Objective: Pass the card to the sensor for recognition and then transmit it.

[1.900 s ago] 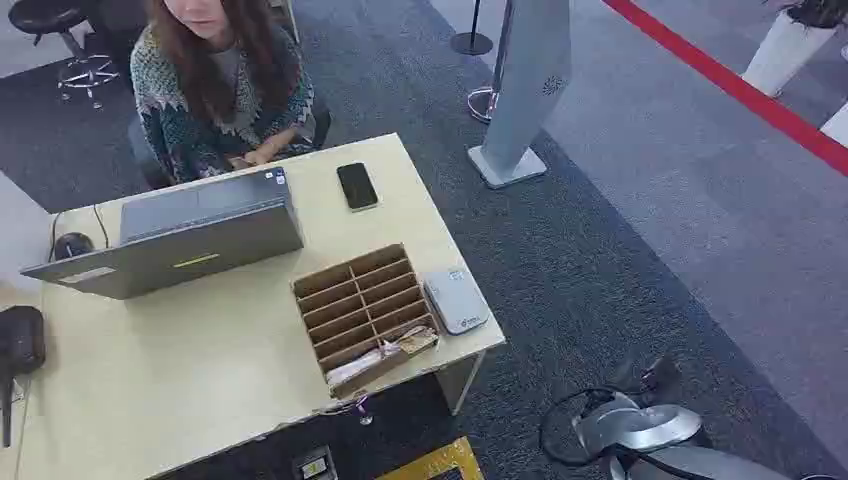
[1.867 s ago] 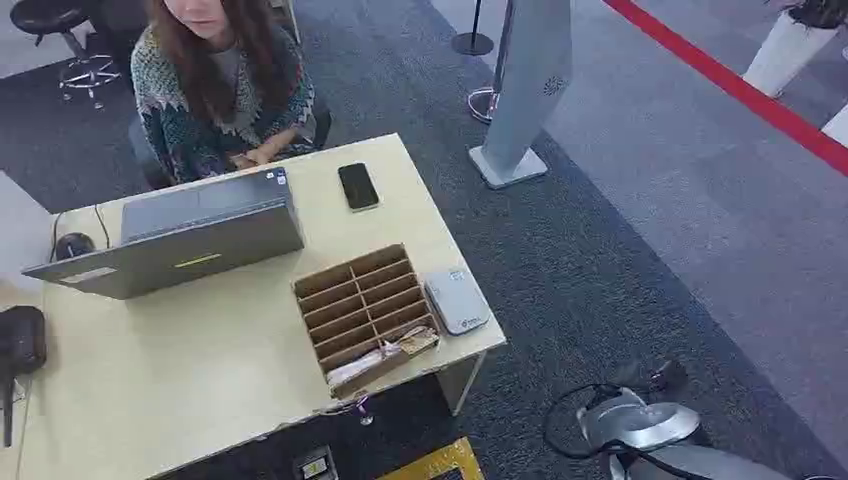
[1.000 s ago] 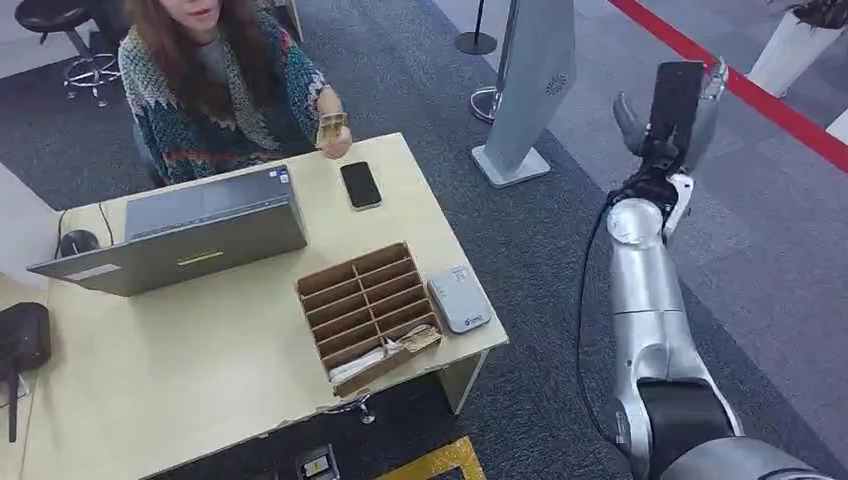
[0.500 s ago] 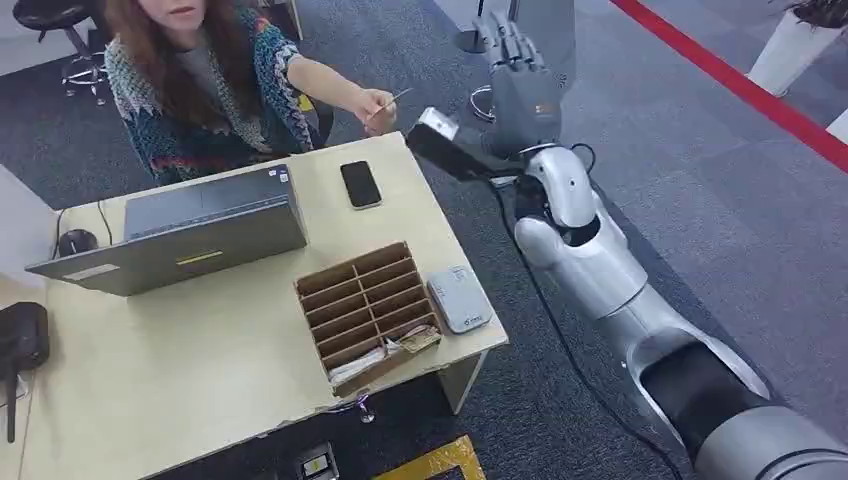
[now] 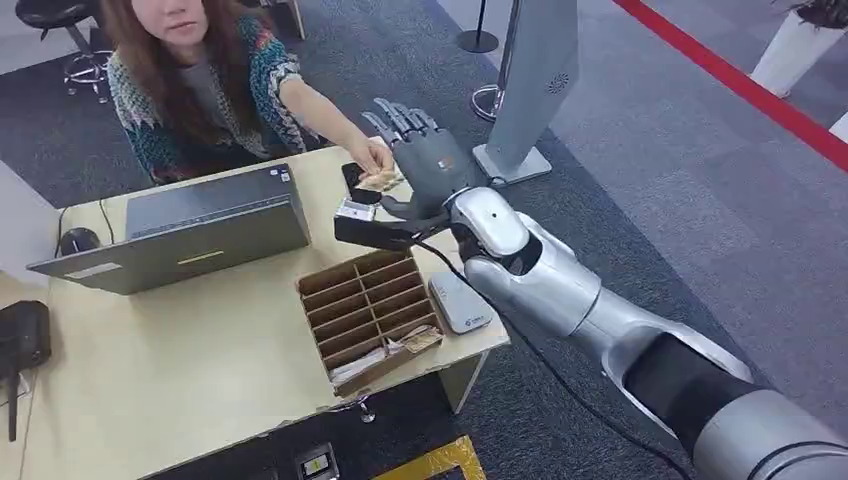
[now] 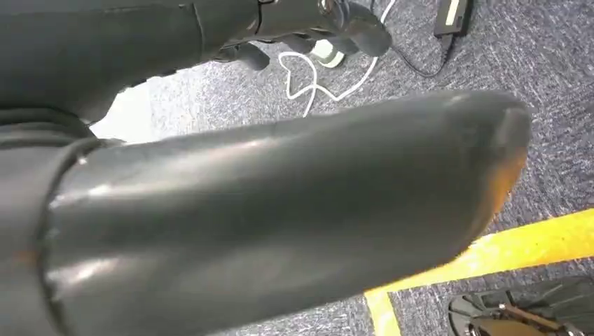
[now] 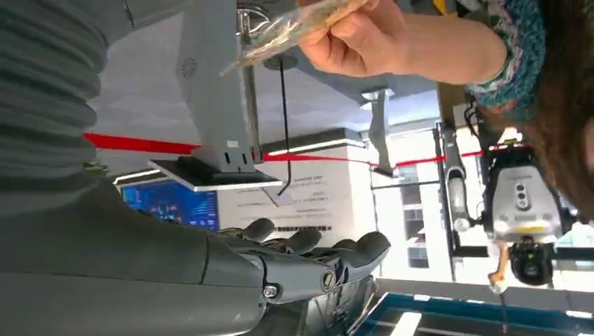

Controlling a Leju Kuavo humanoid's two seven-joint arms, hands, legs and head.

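Note:
A person's hand (image 5: 371,157) holds a pale patterned card (image 5: 383,182) out over the far right of the desk. In the right wrist view the card (image 7: 294,28) sits pinched in that person's hand (image 7: 357,35). My right hand (image 5: 425,165) hovers just right of the card with its fingers spread and nothing in it. The wrist view puts its fingers (image 7: 315,255) apart from the card. The grey card sensor (image 5: 458,302) lies flat at the desk's near right corner, under my forearm. My left hand (image 6: 308,24) hangs over the carpet, fingers loosely extended, holding nothing.
A cardboard slotted organizer (image 5: 365,310) with cards in its nearest slot stands left of the sensor. A black phone (image 5: 350,178) lies under the person's hand and a laptop (image 5: 190,225) stands at the left. A grey kiosk stand (image 5: 530,90) rises beyond the desk.
My right arm rose from low at my side, swung up and left, and came down over the desk. The person lifted a card and stretched it toward my hand.

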